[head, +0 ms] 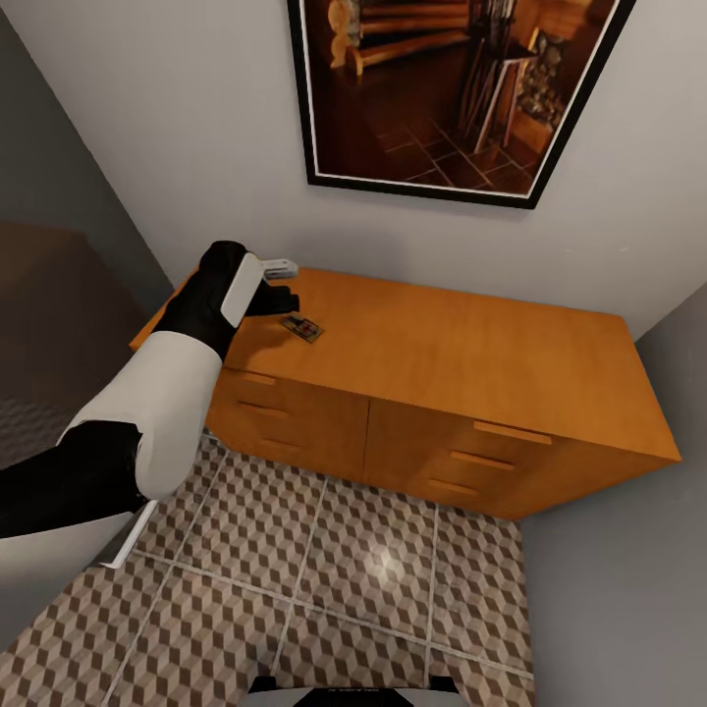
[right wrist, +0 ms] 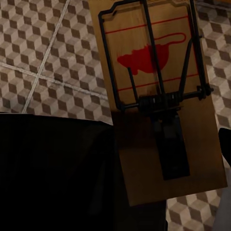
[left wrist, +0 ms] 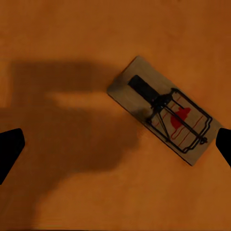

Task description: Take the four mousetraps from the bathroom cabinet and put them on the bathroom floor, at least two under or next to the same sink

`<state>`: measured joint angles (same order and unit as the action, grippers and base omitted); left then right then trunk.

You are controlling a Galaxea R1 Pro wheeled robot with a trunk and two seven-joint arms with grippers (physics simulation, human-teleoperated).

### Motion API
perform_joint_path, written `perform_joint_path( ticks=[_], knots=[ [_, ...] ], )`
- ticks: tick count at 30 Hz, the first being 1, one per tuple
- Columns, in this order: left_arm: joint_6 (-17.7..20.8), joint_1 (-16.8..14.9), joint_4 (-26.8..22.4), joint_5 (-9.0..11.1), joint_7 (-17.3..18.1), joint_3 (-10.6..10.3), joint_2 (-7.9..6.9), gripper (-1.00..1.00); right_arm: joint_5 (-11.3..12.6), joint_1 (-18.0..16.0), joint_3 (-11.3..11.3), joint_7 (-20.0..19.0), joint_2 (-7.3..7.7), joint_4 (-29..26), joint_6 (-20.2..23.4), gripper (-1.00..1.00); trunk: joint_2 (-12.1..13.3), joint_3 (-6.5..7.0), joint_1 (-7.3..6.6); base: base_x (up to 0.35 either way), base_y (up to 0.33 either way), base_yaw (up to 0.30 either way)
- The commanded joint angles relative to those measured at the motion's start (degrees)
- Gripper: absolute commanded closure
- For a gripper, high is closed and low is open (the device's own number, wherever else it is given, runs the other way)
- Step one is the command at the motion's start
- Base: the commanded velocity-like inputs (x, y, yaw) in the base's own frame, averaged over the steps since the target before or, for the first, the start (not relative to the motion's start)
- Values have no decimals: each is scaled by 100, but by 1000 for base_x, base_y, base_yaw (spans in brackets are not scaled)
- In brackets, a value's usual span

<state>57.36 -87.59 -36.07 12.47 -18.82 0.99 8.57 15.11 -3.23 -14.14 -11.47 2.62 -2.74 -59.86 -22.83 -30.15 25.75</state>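
On the cabinet (head: 462, 344) top, a mousetrap (head: 302, 328) lies just right of the open left hand (head: 278, 295); the right hand (right wrist: 159, 211) grips another mousetrap (right wrist: 159, 96).

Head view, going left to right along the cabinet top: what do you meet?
Left gripper → mousetrap → bare top of the cabinet running to its right end at the grey side wall.
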Motion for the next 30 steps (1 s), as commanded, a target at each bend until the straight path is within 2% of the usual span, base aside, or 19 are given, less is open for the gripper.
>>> perform_joint_path(
  ticks=[1,5,13,15,20,24,30],
  knots=[
    [11,-4,-20,99,-132,13,5,-100,72,-2,-27,-57,2,1,-14,100,-9,-8,3,0,0,0],
    [-2,-4,-174,326,-400,21,6,-100,72,-2,-30,-57,2,1,-14,100,-9,-8,3,0,0,0],
    [-5,-4,-292,512,-832,24,18,-100,72,-2,-35,-57,-5,1,-14,100,-9,-8,3,0,0,0],
    [-6,-4,-299,659,-906,24,20,-100,72,-2,-36,-57,-6,1,-14,100,-9,-8,3,0,0,0],
    [-6,-4,-303,1009,-946,17,21,-100,78,-2,-36,-57,-7,1,-14,100,-9,-8,3,0,0,0],
    [-6,-4,-299,1117,-954,16,22,-100,80,0,-31,-57,-7,1,-14,100,-9,-8,3,0,0,0],
    [-4,-4,-296,1161,-957,16,22,-100,85,-2,-28,-57,-7,1,-14,100,-9,-8,3,0,0,0]
  ],
)
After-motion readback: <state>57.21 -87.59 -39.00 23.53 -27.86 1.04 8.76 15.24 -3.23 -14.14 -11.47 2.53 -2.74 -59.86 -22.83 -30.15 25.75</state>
